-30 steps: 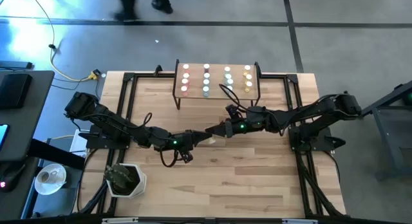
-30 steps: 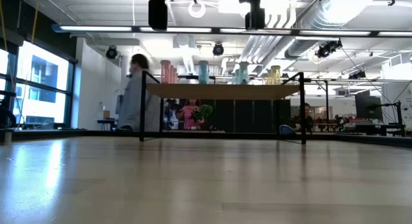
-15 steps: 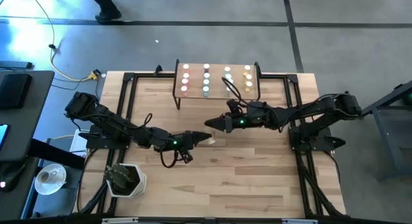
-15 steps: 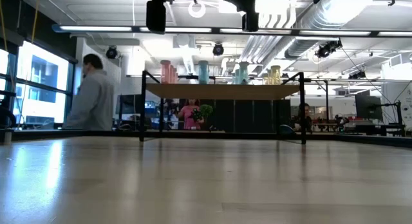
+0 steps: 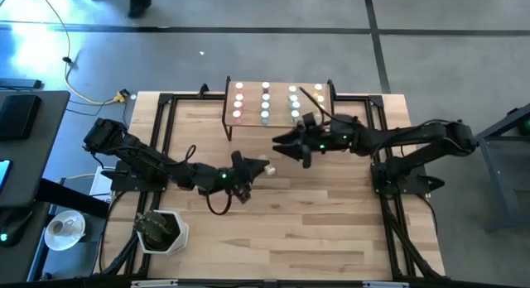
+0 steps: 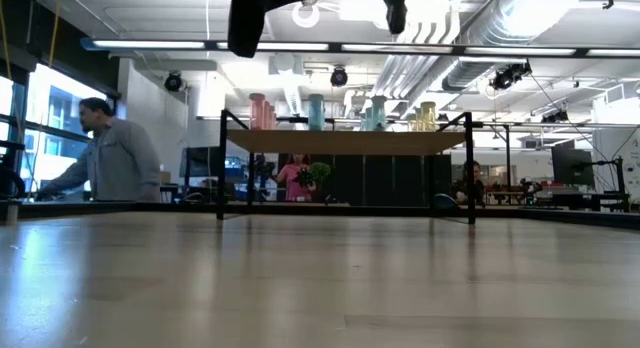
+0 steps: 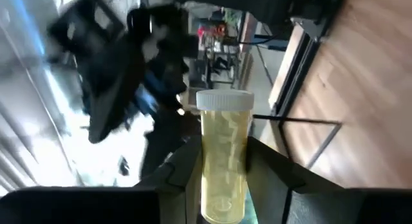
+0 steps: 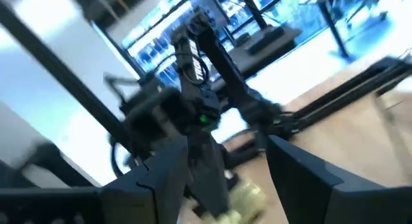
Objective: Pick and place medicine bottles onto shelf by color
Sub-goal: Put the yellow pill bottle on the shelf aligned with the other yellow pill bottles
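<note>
My left gripper [image 5: 251, 169] is above the middle of the table, shut on a yellow medicine bottle [image 7: 224, 161] with a white cap [image 5: 264, 166]. My right gripper [image 5: 286, 146] is open and empty, a little farther back and to the right, just in front of the shelf [image 5: 278, 121]. The shelf stands at the table's far middle on black legs. It holds bottles in four columns: red [image 5: 238, 102], blue [image 5: 265, 102], green [image 5: 292, 102] and yellow [image 5: 318, 102]. The low view shows them standing on the shelf board [image 6: 345, 141]. My left gripper pinches the yellow bottle's body [image 7: 223, 185] between its two fingers [image 7: 270, 169]. The bottle lies across the fingers, and its white cap [image 7: 224, 99] sticks out past the fingertips toward the table's right. The bottle is lifted clear of the table.
A white pot with a dark green plant stands at the table's near left corner. Black frame rails [image 5: 163, 122] run along the table's left and right sides. A person [image 6: 110, 163] moves in the room behind the table.
The two grippers were tip to tip over the table's middle. My right gripper has drawn away toward the far edge and the shelf, and it has turned. My left gripper has kept the yellow bottle and has turned, so the cap now points more toward the table's right.
</note>
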Robot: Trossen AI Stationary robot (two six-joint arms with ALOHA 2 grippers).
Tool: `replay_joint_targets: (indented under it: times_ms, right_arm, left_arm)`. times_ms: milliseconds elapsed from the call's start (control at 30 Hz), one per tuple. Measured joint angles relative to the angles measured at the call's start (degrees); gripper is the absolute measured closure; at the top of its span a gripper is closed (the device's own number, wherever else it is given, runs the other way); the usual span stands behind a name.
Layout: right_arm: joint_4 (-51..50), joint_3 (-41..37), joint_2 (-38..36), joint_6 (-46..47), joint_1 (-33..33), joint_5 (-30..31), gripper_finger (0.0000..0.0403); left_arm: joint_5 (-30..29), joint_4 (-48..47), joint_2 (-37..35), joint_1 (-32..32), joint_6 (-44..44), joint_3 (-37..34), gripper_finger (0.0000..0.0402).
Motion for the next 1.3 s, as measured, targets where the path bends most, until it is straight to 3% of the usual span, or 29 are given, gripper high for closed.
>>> replay_joint_targets:
  times_ms: [367,767,900,1033,1300]
  right_arm:
    - [-18.16,0.01,-7.96,-28.89,-2.19,0.0,0.0201]
    - [-20.99,0.01,-7.85,-47.56,1.05,-0.02,0.0201]
    - [-18.48,0.01,-6.4,-51.9,2.38,-0.04,0.0201]
    - [-14.4,0.01,-4.16,-53.21,2.57,-0.13,0.0201]
    - [-8.57,0.01,-2.19,-46.11,2.81,0.06,0.0201]
  left_arm:
    - [-2.54,-0.02,-0.02,2.9,-31.93,0.0,0.0308]
    - [-2.32,-1.31,-0.04,4.36,-59.12,0.02,0.0308]
    - [-1.06,-1.87,-0.04,4.36,-67.48,0.02,0.0308]
    - [4.44,-2.16,-0.04,4.36,-75.77,0.02,0.0308]
    - [6.22,-2.16,-0.04,4.36,-76.28,0.04,0.0308]
